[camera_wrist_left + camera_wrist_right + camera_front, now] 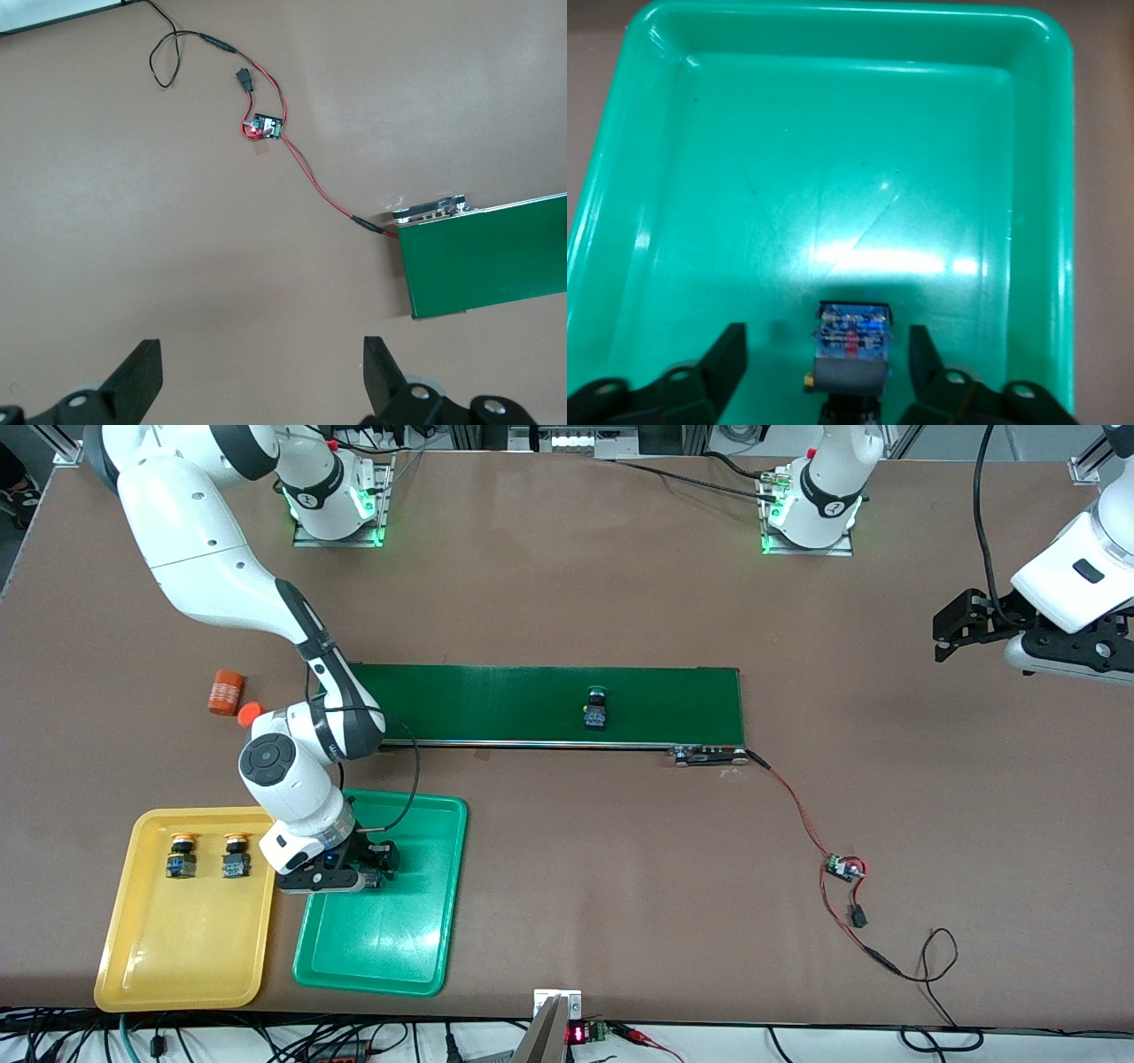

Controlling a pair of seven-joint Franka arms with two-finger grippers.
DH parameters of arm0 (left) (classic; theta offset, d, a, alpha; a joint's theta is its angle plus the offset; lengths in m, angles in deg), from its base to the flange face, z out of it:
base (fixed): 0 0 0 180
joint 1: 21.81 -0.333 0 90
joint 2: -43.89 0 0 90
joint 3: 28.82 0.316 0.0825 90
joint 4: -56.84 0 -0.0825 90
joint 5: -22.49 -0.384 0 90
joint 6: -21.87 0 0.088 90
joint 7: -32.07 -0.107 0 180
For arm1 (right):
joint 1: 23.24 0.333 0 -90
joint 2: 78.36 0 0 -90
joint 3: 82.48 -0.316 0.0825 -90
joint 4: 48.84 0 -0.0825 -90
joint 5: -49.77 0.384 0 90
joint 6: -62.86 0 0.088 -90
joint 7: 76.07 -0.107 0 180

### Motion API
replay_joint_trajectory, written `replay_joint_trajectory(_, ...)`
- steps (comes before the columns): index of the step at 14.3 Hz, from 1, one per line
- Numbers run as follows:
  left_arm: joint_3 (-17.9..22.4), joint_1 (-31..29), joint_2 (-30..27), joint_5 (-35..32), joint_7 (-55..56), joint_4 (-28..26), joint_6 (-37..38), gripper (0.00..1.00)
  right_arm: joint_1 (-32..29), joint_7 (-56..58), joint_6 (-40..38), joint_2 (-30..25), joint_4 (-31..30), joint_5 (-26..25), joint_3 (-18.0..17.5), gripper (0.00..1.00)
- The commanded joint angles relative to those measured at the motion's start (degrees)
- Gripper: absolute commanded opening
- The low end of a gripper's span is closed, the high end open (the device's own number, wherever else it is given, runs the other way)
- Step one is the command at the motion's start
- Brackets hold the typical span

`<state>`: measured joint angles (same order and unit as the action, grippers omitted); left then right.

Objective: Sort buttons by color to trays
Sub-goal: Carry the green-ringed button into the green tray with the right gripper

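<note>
My right gripper hangs low over the green tray, at the tray's end nearer the conveyor. It is open. In the right wrist view a button with a blue-and-black body lies on the tray floor between the fingers, with a gap on each side. Its cap is hidden. Two yellow-capped buttons sit in the yellow tray. A green-capped button lies on the belt. My left gripper waits open and empty over bare table at the left arm's end.
The long dark-green conveyor belt crosses the middle of the table. An orange cylinder lies by its end toward the right arm. A small circuit board with red and black wires trails from the belt's other end toward the front edge.
</note>
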<state>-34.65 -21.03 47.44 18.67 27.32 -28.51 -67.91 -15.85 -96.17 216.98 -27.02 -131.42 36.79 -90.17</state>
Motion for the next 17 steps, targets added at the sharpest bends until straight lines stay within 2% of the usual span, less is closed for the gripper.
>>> replay_joint_trajectory(1, -0.2, 0.3, -0.5, -0.3, 0.7, 0.3, 0.8, 1.00, 0.5, 0.0, 0.9, -1.1, -1.0, -0.4, 0.0, 1.00)
replay_joint_trajectory(4, 0.1, 0.1, -0.6, -0.2, 0.6, 0.3, 0.8, 1.00, 1.8, -0.6, -6.8, -6.5, -3.1, 0.0, -0.1, 1.00)
replay_joint_trajectory(8, 0.2, -0.3, -0.5, -0.2, 0.6, 0.9, 0.8, 1.00, 4.9, -7.4, -24.1, -18.4, -7.3, 0.8, -0.5, 1.00)
replay_joint_trajectory(9, 0.2, -0.3, -0.5, -0.2, 0.6, 0.9, 0.8, 1.00, 5.9, -8.8, -27.0, -21.2, -9.1, 3.7, -0.5, 1.00)
replay_joint_trajectory(10, 0.1, 0.0, -0.5, -0.2, 0.6, 1.0, 0.8, 1.00, 6.8, -9.6, -28.0, -23.8, -11.2, 6.4, -0.5, 1.00)
replay_joint_trajectory(13, 0.0, 0.3, -0.4, -0.3, 0.7, 1.0, 0.8, 1.00, 10.3, -14.4, -28.1, -30.3, -19.7, 6.9, -0.7, 1.00)
replay_joint_trajectory(15, 0.1, 0.2, -0.4, -0.2, 0.6, 1.0, 0.9, 1.00, 14.5, -21.7, -28.1, -31.1, -22.0, 6.8, -0.7, 1.00)
replay_joint_trajectory(17, 0.0, 0.3, -0.4, -0.3, 0.7, 1.0, 0.9, 1.00, 17.1, -23.3, -28.0, -30.7, -22.9, 6.6, -0.7, 1.00)
